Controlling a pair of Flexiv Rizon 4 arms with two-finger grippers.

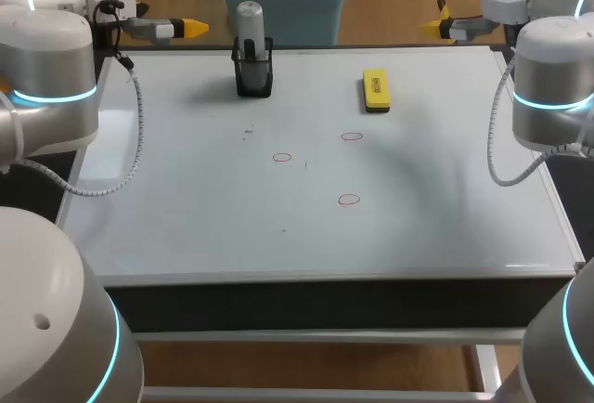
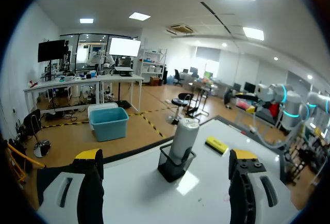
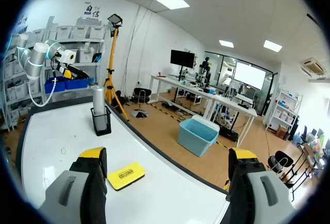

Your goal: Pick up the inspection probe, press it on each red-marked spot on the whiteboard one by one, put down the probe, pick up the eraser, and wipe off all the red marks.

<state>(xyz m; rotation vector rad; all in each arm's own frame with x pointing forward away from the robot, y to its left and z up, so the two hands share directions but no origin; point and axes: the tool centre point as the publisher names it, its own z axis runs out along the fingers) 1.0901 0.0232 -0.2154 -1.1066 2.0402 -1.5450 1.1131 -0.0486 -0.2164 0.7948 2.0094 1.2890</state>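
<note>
Head view: the whiteboard (image 1: 186,199) was seen to cover the tabletop, and 3 red marks were drawn on it as small rings. 1 red mark (image 1: 282,157) was placed near the middle, a 2nd mark (image 1: 351,136) to its right and slightly farther back, and a 3rd mark (image 1: 348,200) nearer the front edge. The inspection probe (image 1: 249,24) was stood upright in a black holder (image 1: 253,76) near the back edge, left of the middle. The yellow eraser (image 1: 375,90) was laid flat near the back edge, right of the middle, well apart from the holder. Neither the probe nor the eraser was touched by anything.

The left gripper (image 2: 165,157) was held near the back left corner of the whiteboard. In the left wrist view its fingers were spread wide with nothing between them, and the probe was seen ahead of it, apart from it. The right gripper (image 3: 167,154) was held near the back right corner. Its fingers were likewise spread wide and nothing was gripped. The eraser was seen ahead of it on the whiteboard, with the probe farther off.
</note>
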